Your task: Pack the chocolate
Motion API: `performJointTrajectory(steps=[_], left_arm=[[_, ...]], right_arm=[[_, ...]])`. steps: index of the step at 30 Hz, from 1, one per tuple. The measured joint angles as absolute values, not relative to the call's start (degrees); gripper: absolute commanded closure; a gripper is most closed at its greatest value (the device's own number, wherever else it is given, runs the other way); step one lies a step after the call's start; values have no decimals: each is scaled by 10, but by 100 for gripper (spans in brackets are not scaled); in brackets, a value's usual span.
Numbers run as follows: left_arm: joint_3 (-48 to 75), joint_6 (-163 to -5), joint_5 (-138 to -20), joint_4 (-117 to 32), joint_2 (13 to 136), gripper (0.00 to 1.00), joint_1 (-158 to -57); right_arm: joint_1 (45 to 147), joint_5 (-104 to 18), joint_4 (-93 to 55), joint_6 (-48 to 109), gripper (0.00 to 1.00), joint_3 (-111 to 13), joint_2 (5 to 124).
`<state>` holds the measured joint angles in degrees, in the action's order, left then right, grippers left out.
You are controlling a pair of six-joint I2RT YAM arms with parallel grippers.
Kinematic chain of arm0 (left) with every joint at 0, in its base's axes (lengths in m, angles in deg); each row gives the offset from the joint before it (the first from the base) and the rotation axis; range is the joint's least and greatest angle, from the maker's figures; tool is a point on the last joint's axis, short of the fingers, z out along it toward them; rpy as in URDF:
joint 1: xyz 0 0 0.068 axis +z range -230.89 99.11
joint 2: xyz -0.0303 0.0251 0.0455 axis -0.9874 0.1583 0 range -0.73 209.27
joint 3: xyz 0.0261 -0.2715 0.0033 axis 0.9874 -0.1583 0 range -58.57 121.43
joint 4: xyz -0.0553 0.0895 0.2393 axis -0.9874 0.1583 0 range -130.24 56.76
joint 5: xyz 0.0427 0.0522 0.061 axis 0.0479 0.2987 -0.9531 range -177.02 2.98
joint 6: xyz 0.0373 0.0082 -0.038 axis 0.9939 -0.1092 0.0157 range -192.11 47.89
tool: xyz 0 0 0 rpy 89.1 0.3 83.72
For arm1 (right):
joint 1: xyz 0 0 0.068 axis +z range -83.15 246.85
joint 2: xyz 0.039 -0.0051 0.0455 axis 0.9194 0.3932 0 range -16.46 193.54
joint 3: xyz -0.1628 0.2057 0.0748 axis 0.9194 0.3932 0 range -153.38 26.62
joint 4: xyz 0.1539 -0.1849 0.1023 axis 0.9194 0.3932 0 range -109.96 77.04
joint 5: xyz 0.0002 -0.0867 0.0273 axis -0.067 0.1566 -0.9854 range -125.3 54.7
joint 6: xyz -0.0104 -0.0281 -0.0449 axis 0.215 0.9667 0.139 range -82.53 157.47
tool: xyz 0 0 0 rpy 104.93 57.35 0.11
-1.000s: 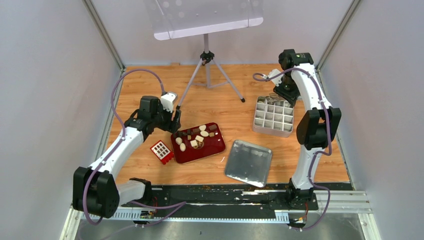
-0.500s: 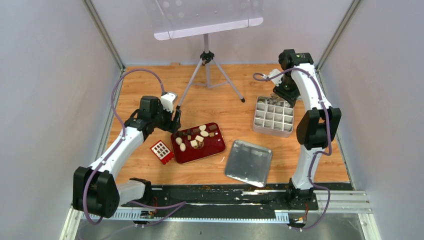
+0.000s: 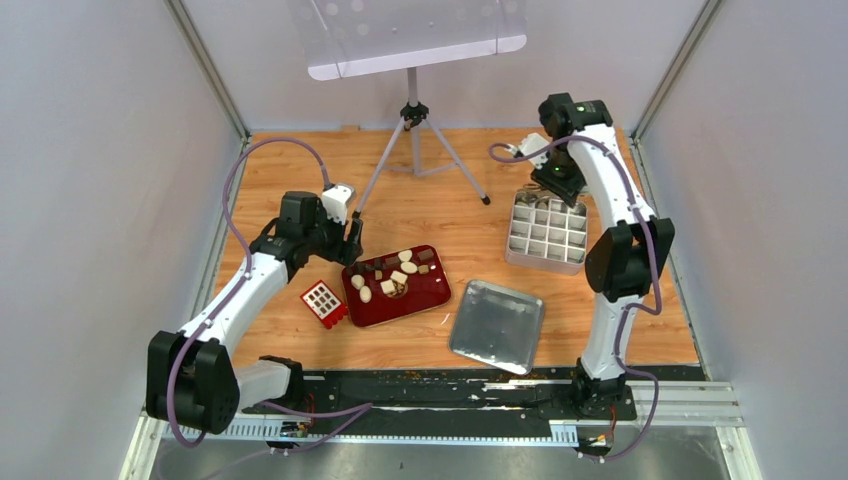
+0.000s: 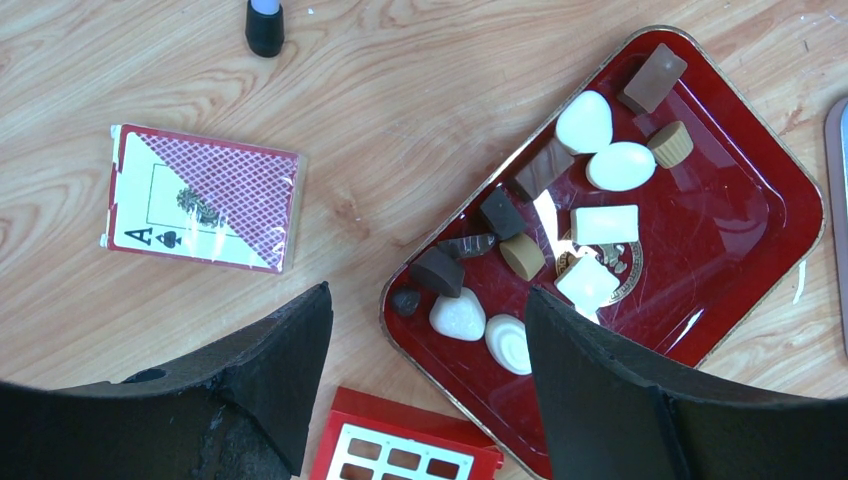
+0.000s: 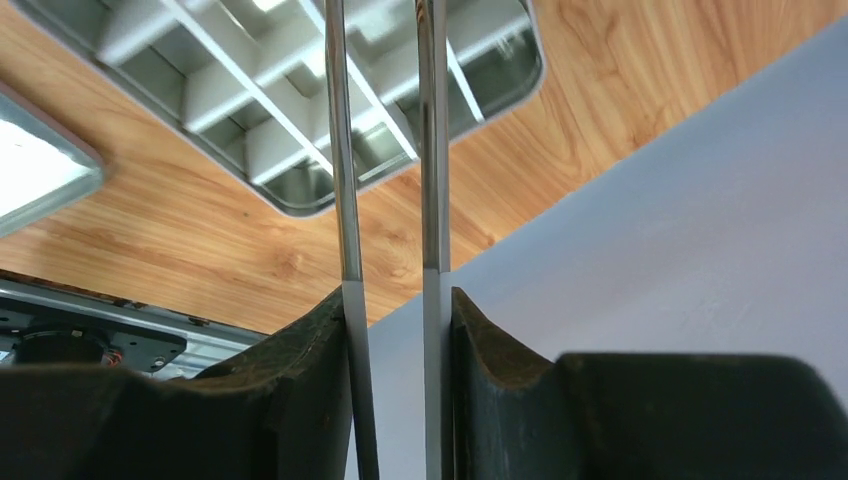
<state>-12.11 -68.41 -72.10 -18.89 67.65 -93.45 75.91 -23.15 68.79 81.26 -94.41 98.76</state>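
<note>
The chocolate [image 3: 395,275], cream-white and brown pieces, lies on a dark red tray [image 3: 432,293]. In the left wrist view several pieces [image 4: 585,180] show on the tray [image 4: 740,220]. My left gripper [image 3: 352,243] is open and empty over the tray's left end; its jaws [image 4: 428,293] stand wide apart. My right gripper [image 3: 553,180] is over the far edge of the grey compartment box [image 3: 546,232]. It is shut on metal tongs [image 5: 340,150], whose two blades reach out over the box [image 5: 300,110].
A small red box with a white grid [image 3: 323,302] lies left of the tray. A pack of playing cards [image 4: 205,195] lies on the wood. A silver lid [image 3: 497,325] lies near the front. A tripod [image 3: 413,120] stands at the back.
My right arm has swung left, carrying its gripper from the box's far right corner toward its far left side. The left arm has not moved.
</note>
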Motion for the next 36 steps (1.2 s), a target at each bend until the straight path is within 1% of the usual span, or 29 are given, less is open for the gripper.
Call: performJointTrajectory(steps=[4, 13, 20, 27, 36], left_arm=[[-121, -682, -723, -187, 677, 22, -934], [-121, -668, -744, -173, 662, 21, -929], [-126, -671, -747, -174, 635, 21, -911], [-141, -671, -745, -173, 619, 21, -908], [-152, -671, -745, -173, 597, 21, -899]], right_arm=[[820, -242, 691, 807, 70, -946, 987], [973, -306, 693, 797, 73, -957, 987], [1065, -371, 694, 787, 71, -966, 988], [1113, -387, 698, 780, 68, -973, 1013], [1133, -393, 698, 778, 63, -973, 1048]])
